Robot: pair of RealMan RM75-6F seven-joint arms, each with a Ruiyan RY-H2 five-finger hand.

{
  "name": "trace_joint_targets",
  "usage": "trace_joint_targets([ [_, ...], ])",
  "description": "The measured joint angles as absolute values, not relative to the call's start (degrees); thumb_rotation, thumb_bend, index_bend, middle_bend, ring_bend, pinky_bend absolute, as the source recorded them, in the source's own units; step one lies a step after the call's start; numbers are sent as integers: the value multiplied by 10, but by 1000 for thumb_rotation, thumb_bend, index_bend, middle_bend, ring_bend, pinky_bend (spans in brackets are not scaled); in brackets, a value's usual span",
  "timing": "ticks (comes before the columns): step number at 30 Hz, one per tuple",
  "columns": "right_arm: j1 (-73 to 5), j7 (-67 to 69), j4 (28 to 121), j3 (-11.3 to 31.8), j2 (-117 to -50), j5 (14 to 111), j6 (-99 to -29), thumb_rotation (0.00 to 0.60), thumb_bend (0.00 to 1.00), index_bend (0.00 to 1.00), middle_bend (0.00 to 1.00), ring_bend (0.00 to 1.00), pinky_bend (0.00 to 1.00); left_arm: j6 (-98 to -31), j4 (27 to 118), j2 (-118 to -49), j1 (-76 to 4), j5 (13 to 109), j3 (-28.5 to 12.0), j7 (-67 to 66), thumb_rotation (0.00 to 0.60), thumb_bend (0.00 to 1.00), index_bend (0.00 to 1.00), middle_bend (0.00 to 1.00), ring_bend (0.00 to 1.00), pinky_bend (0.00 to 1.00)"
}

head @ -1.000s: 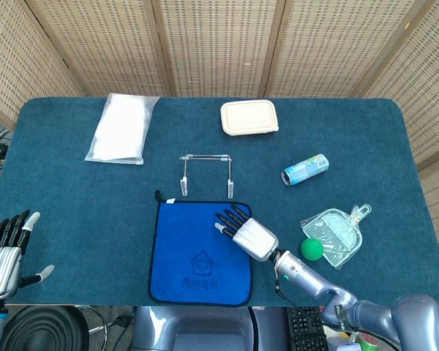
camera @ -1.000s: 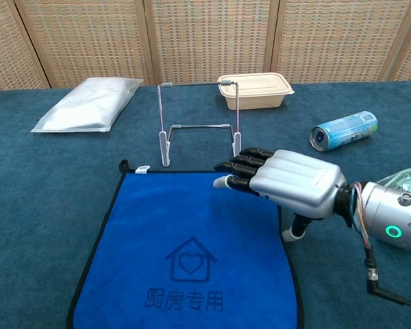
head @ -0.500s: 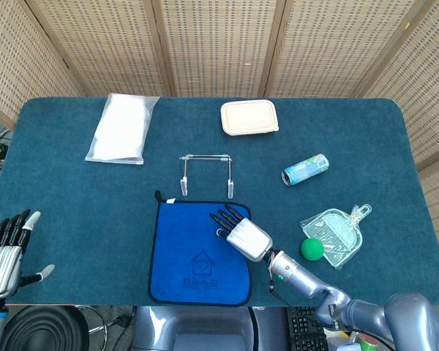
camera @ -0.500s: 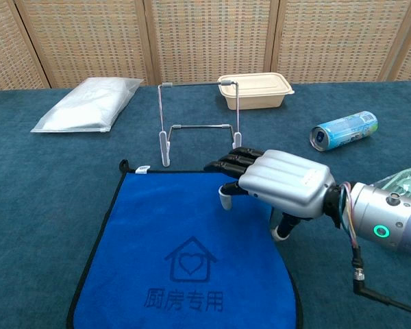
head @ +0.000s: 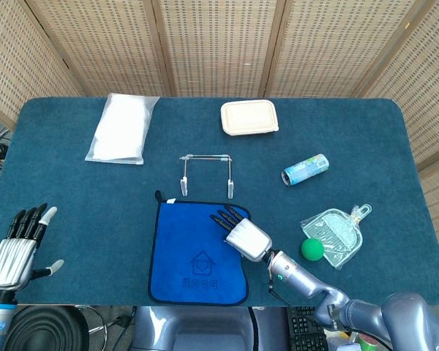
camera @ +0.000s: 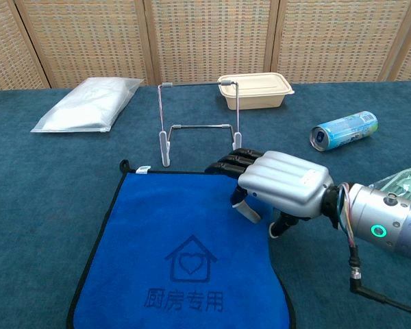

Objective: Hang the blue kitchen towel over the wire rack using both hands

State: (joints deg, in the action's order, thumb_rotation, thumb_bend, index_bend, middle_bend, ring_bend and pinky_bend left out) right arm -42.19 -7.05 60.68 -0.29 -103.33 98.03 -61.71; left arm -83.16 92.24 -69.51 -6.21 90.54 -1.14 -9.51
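Where one blue towel (camera: 185, 253) lay flat on the teal felt table (head: 73, 205), its soft square carried a dark edging, a small loop at the far left corner and a stitched house outline with characters beneath. One right hand (camera: 274, 181), silver-backed with black fingers (camera: 226, 164), rested over the towel's far right corner, fingers reaching forward and the thumb curled down onto the cloth edge; whether it had truly pinched the fabric could not be told. Just beyond the towel stood one wire rack (camera: 198, 123), thin, upright and bare, on two white feet. One left hand (head: 18, 252) hovered well apart at the near left table edge, fingers spread, holding nothing. Farther out lay one clear plastic bag (head: 118, 128) of white material, one beige lidded box (head: 249, 118), one can (head: 305, 169) on its side, one green ball (head: 312, 249) and one translucent dustpan (head: 336, 230) in wrapping.
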Motion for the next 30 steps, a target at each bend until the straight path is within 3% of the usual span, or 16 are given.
trace_joint_targets([
  [7, -423, -66, 606, -4, -1032, 980, -622, 600, 406, 723, 79, 0, 0, -809, 829, -704, -122, 995, -6, -46, 600, 0, 191, 0, 0, 0],
  [13, -423, -64, 608, -1, -1027, 974, -623, 600, 402, 723, 79, 0, 0, -817, 697, -738, -193, 1112, 6, 1, 600, 6, 259, 0, 0, 0],
  [17, -424, -67, 607, -1, -1026, 971, -621, 600, 402, 723, 79, 0, 0, -849, 570, -788, -239, 1173, 16, 34, 600, 15, 334, 0, 0, 0],
  [23, -423, -65, 605, -1, -1025, 968, -621, 600, 402, 723, 84, 0, 0, -911, 386, -881, -292, 1223, 35, 83, 600, 19, 341, 0, 0, 0],
  [30, -424, -59, 601, -2, -1024, 967, -623, 600, 402, 723, 86, 0, 0, -945, 260, -971, -334, 1232, 60, 138, 600, 19, 341, 0, 0, 0],
])
